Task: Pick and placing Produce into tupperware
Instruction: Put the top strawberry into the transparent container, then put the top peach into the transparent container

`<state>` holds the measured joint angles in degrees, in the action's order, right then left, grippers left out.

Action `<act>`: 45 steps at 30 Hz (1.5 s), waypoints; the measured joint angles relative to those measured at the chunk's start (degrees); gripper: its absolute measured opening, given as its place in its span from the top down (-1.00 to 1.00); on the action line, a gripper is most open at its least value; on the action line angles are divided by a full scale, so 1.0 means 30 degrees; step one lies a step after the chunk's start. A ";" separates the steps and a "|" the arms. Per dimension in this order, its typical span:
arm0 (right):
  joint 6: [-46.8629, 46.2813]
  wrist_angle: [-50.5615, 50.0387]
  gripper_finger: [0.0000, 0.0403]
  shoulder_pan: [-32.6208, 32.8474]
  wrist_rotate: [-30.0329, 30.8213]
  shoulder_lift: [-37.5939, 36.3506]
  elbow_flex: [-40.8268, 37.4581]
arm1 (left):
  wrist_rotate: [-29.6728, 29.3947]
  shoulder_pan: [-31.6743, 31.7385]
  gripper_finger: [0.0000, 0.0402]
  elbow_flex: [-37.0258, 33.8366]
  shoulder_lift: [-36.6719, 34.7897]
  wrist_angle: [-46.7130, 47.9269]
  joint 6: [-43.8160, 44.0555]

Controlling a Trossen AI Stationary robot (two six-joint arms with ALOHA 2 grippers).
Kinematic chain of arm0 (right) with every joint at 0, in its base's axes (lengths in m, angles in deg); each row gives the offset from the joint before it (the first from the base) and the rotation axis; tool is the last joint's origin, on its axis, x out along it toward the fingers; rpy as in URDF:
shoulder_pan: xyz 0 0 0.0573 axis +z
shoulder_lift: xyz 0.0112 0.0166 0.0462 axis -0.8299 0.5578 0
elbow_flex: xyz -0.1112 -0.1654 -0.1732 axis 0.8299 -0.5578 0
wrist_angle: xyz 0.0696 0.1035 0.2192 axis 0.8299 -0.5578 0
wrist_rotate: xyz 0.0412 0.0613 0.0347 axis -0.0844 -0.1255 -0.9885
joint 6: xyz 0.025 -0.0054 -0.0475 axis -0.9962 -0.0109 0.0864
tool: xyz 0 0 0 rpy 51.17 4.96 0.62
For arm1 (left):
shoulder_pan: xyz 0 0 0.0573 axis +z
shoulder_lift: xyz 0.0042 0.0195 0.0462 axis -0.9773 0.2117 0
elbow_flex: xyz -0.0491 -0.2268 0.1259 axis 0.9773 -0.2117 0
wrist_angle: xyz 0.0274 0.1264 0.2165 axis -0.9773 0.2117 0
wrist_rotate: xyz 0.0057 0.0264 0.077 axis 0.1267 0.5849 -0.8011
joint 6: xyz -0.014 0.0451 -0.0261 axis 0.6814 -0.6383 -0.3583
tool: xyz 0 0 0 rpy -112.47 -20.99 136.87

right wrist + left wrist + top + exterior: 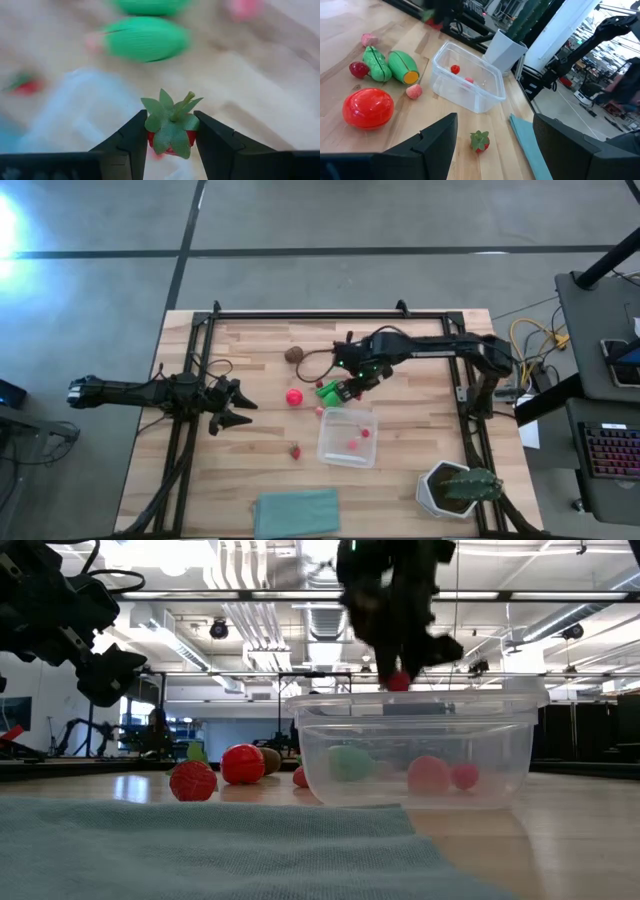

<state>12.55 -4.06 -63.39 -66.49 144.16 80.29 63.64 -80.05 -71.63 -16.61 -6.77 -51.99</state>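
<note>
The clear tupperware (347, 437) sits on the table with two small red pieces inside (455, 69). My right gripper (352, 388) hovers just beyond its far rim, shut on a small toy strawberry (171, 131). On the table lie a red ball (294, 396), green pieces (328, 390), a brown round piece (293, 354), a pink bit (319, 411) and another strawberry (296, 451). My left gripper (235, 405) waits open, left of the red ball. My right gripper pinches the toy strawberry's red body (189, 139) between its two fingers, one on each side. Its green leafy cap (170, 112) faces the wrist camera. The strawberry is lifted clear, at about the height of the tupperware's rim (399, 681).
A teal cloth (297, 512) lies at the near edge. A white pot with a green plant (455, 488) stands at the near right corner. A black frame (330, 313) borders the table. Bare wood shows between the left gripper and the near edge.
</note>
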 joint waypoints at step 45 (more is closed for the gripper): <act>0.5210 -0.0400 -0.35 -0.2928 0.2723 0.1869 0.0656 | 0.0007 -0.0001 -0.23 0.0000 0.0010 0.0000 0.0000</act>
<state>28.18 -5.25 -72.17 -58.32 149.77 82.26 63.67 -80.05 -71.63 -16.58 -6.77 -51.99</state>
